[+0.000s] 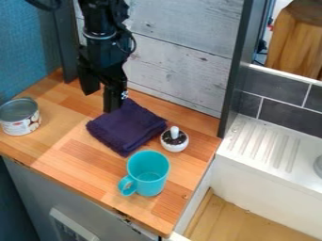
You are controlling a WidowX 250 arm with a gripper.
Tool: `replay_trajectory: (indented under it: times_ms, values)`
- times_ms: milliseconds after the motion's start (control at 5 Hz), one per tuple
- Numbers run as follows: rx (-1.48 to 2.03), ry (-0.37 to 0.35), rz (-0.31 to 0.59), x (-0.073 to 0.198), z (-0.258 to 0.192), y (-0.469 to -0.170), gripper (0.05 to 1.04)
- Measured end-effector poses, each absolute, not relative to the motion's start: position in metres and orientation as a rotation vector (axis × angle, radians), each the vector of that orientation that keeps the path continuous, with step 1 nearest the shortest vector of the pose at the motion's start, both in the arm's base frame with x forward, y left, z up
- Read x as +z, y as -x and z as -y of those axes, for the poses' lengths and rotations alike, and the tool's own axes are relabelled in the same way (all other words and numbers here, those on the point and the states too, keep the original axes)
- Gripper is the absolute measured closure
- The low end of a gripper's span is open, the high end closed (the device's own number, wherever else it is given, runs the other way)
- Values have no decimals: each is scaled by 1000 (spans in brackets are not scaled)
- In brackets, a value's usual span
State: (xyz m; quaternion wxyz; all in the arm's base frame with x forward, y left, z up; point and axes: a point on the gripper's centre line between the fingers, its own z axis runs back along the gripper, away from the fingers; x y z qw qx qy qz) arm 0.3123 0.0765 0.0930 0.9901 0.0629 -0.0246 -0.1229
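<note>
The gripper (102, 102) hangs near the back of the counter (69, 162), its two fingers apart with nothing between them. One fingertip is right at the back corner of the cloth (125, 126); whether it touches cannot be told. The cloth, dark purple and folded into a thick pad, lies in front of the gripper and slightly to its right as seen.

Beyond the cloth, farther to the right, is a small white pot (174, 145) with dark contents and a white knob standing up. In front of the cloth stands the turquoise mug (149, 170), upright, its handle turned toward the front left.

Well to the left of the gripper stands a can (20, 117), with a pale, pictured label around its side.

Close behind the gripper rises the plank wall (173, 56), with a dark post (58, 44) behind it to the left and another (234, 70) well to the right. Past that post are the grooved white drainboard (267, 146) and dark tiles (286, 111). Bare wood lies between can and cloth, reaching the front edge; more lies right of the mug.
</note>
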Motion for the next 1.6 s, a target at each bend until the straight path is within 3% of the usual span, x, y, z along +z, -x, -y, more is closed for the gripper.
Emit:
replay_trajectory:
  times_ms: [200,600,1000,1200,1400,1600]
  values:
    - [-245,-112,20,83,-76,-309,83]
    - [-255,-19,47,55,-69,-325,83]
    - [-235,15,33,18,-69,-339,83]
    - [-213,17,24,13,-71,-344,83]
    - [-179,-25,7,12,-79,-344,83]
    - [-104,-131,-24,14,-111,-342,82]
